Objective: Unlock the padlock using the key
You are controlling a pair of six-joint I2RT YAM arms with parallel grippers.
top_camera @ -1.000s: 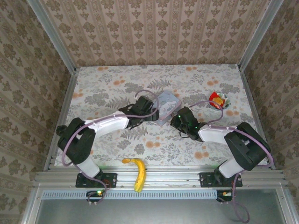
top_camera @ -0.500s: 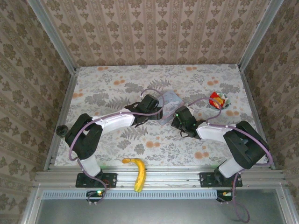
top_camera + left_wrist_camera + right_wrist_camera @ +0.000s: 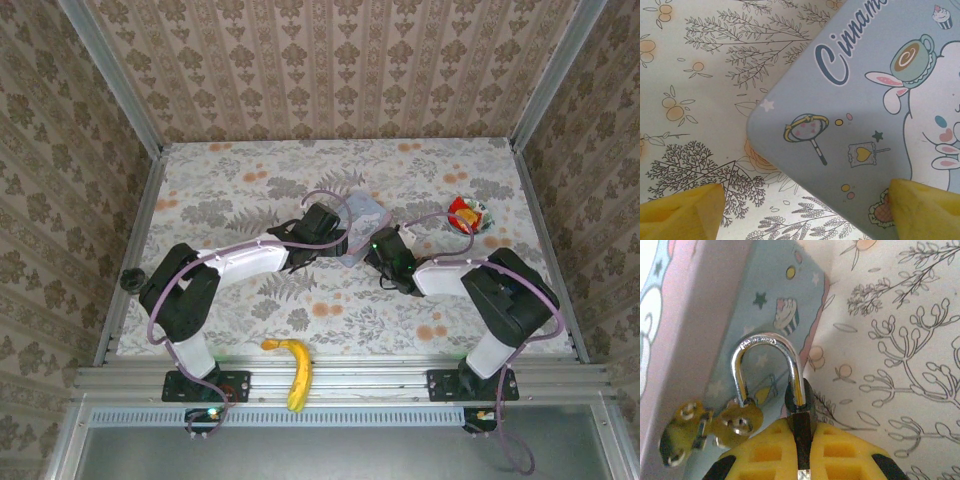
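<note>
The pale blue cartoon-printed tin [image 3: 366, 214] lies mid-table. In the right wrist view the padlock [image 3: 801, 421] is a small black body seen edge-on, and my right gripper [image 3: 801, 452] is shut on it between yellow pads [image 3: 850, 450]. Its silver shackle [image 3: 765, 340] arches up, the left leg passing through the brass hasp [image 3: 735, 426] on the tin's side [image 3: 765, 305]. I cannot make out a key. My left gripper [image 3: 805, 215] is open over the tin's lid [image 3: 865, 110], one yellow fingertip [image 3: 682, 212] over the cloth, the other above the lid's edge. From above, both grippers meet at the tin's near side.
A banana [image 3: 296, 366] lies at the near edge between the arm bases. A small bowl with red wrappers [image 3: 467, 215] sits right of the tin. Patterned walls close in the floral table [image 3: 230, 180] on three sides.
The left gripper has moved right, up against the tin's near-left corner. The right gripper has shifted only slightly.
</note>
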